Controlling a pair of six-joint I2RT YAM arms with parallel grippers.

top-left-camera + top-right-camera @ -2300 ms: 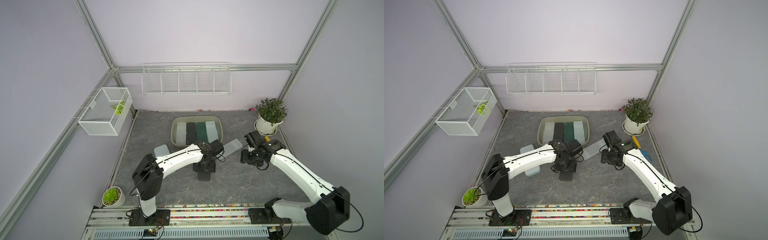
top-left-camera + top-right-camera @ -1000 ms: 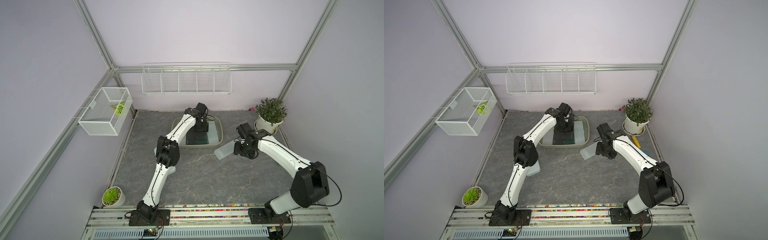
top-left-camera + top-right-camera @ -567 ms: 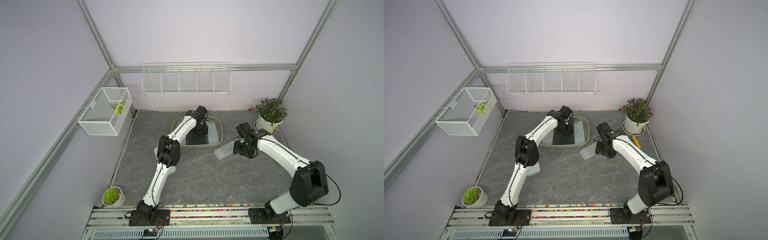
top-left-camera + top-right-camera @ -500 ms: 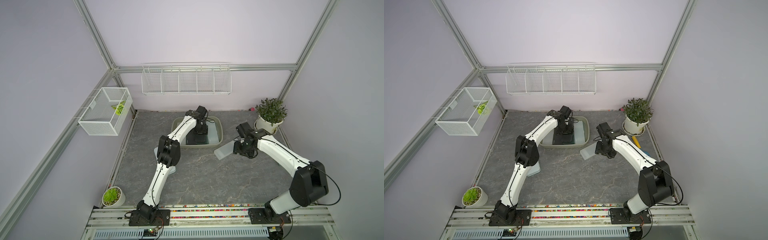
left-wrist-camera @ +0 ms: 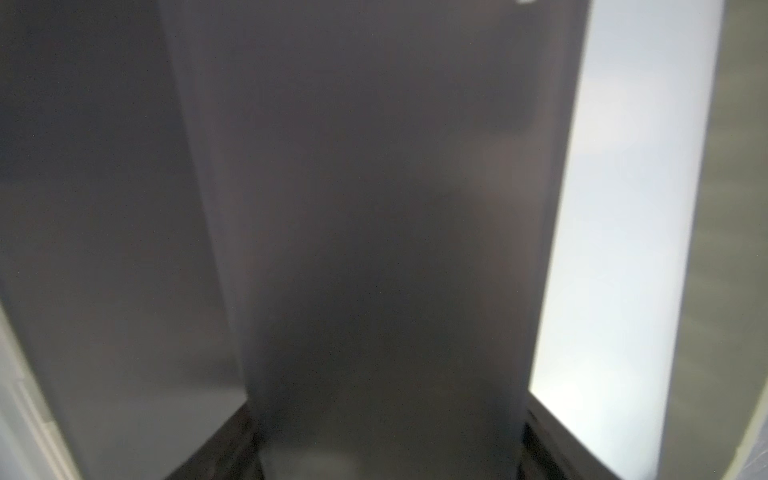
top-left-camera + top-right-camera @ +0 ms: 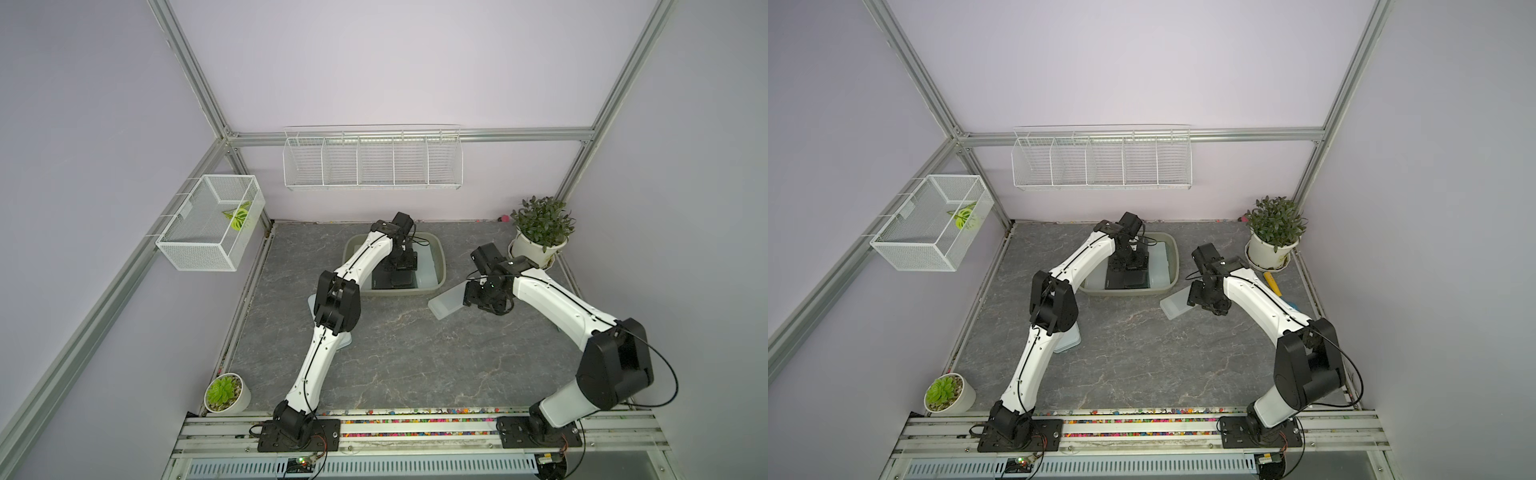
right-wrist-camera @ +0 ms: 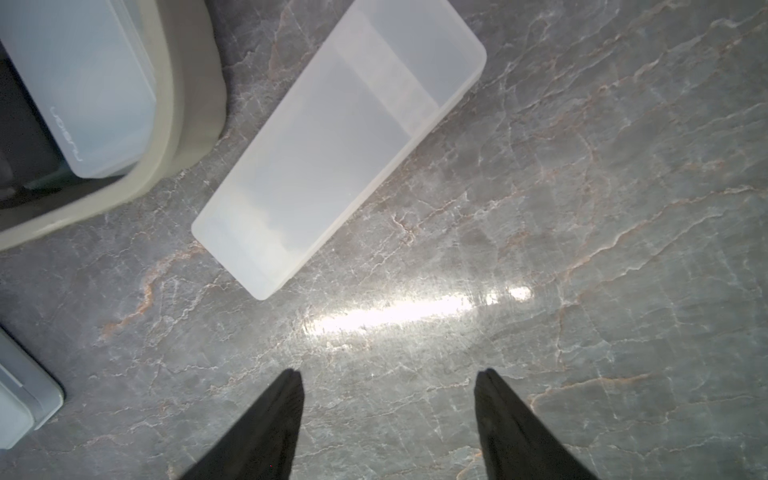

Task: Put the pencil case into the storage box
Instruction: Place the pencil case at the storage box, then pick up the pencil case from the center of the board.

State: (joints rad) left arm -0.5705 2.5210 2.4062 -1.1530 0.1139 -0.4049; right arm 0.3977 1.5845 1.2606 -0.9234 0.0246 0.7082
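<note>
Right end effector (image 7: 388,372) spread wide, empty, near pencil case (image 7: 338,141).

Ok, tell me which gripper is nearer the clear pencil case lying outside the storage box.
Right. The right gripper hangs open close beside the clear pencil case; the left gripper is farther off, down inside the storage box.

Divided wire rack (image 6: 372,158) at 12 o'clock, mesh basket (image 6: 195,241) at 10, potted plant (image 6: 540,226) at 2, succulent (image 6: 224,390) at 7.

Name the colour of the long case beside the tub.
The long rectangular plastic case is frosted translucent white; right wrist view shows it best.
</note>
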